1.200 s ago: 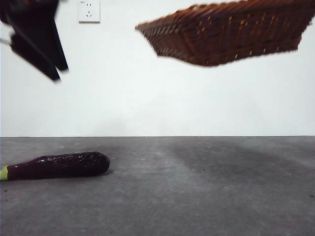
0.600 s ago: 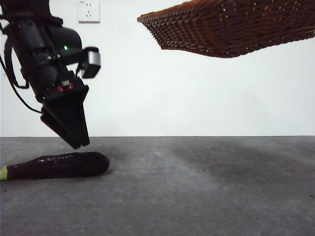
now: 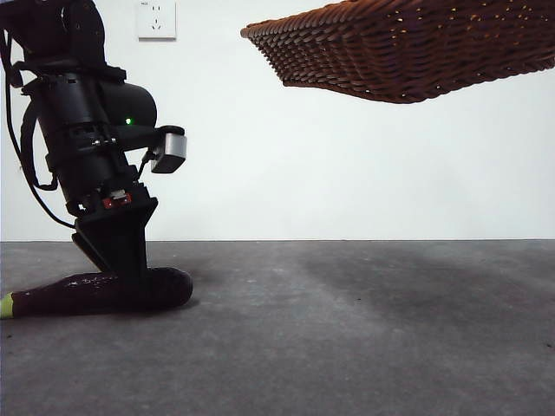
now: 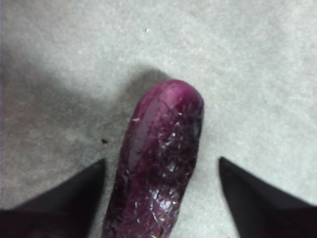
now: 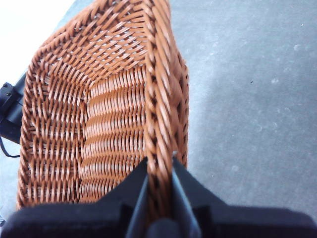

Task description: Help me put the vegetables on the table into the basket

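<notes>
The dark-purple eggplant [image 3: 100, 292] lies on the table [image 3: 347, 329] at the front left. My left gripper [image 3: 126, 277] has come down over it with its jaws open, one on each side of the eggplant [image 4: 158, 158], whose rounded end points away from the jaws. My right gripper [image 5: 159, 188] is shut on the braided rim of the wicker basket [image 5: 99, 114] and holds it in the air. In the front view the basket [image 3: 416, 48] hangs high at the top right, tilted. No corn cob or potato shows; the part of the basket's inside that I see is empty.
A white wall with a power socket [image 3: 157, 19] stands behind the table. The dark grey table surface [image 5: 247, 99] stretches to the right under the raised basket.
My left gripper has come down from the top left corner to the eggplant and now straddles it. The basket has stayed raised at the top right, steadier than a second ago.
</notes>
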Controlling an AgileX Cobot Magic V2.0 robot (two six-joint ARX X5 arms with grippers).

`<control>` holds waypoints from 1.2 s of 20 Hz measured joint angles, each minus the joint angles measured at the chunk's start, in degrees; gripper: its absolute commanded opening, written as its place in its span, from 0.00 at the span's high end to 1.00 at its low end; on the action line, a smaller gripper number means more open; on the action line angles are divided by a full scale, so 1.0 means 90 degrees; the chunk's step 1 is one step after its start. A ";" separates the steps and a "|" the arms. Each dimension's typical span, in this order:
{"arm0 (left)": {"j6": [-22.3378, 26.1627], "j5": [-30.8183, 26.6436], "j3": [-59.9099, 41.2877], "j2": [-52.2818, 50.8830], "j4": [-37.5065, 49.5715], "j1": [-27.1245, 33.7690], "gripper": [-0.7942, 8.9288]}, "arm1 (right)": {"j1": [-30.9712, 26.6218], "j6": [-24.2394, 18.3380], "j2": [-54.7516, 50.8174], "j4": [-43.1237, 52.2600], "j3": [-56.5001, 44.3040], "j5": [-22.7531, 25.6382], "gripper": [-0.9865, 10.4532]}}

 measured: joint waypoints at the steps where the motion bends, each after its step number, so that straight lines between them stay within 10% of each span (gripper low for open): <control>1: -0.0012 -0.0002 0.0000 0.0002 0.0000 0.0000 0.82 | 0.0000 -0.0005 0.0000 -0.0002 0.0000 0.0000 0.92; 12: -0.0510 0.0007 -0.0002 -0.0296 -0.0311 0.0197 0.93 | 0.0000 -0.0100 0.0000 -0.0219 -0.0012 0.0177 0.92; 24: -0.0561 0.0029 0.0000 -0.3844 -0.0311 0.0335 0.93 | 0.0019 0.0379 0.0002 0.1309 -0.2477 0.0211 0.92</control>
